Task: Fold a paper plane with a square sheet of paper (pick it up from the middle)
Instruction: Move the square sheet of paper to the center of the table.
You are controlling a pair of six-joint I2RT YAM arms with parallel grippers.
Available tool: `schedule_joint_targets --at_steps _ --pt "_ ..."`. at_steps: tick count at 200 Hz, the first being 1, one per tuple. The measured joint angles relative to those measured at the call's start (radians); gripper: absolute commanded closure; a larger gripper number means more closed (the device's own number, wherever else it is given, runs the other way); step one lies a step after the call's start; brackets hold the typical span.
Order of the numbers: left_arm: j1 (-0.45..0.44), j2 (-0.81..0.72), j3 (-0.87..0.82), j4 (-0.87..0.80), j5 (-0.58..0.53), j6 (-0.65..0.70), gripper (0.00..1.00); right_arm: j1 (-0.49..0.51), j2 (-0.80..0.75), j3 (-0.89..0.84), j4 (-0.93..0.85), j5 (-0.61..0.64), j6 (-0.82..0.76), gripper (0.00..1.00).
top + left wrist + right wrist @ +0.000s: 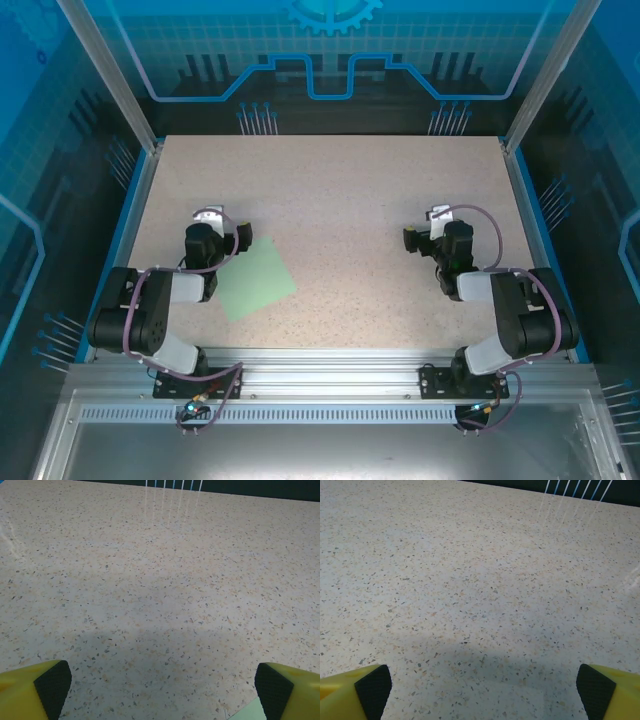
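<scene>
The square sheet of paper (256,280) is pale mint green and lies flat and unfolded on the table, turned like a diamond, just right of the left arm. One corner of the sheet of paper (248,713) shows beside the right finger in the left wrist view. My left gripper (208,216) (162,690) is open over bare table, left of and beyond the sheet, holding nothing. My right gripper (440,214) (485,690) is open too, far to the right of the sheet, with only tabletop between its yellow, black-padded fingers (372,685).
The speckled beige table (350,190) is bounded by blue side rails and aluminium posts (110,75). A metal rail (320,365) carrying both arm bases runs along the near edge. The wide middle and far half of the table is bare.
</scene>
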Motion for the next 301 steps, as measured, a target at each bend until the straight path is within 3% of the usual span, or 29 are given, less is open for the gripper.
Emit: schedule_joint_targets --at_steps 274,301 --pt "0.0 -0.001 0.0 -0.001 0.0 0.0 0.01 0.0 0.0 0.0 0.0 -0.018 0.0 0.01" --pt "0.0 -0.068 0.0 -0.056 -0.015 -0.004 0.02 0.002 -0.018 -0.007 0.005 -0.022 -0.015 0.01"
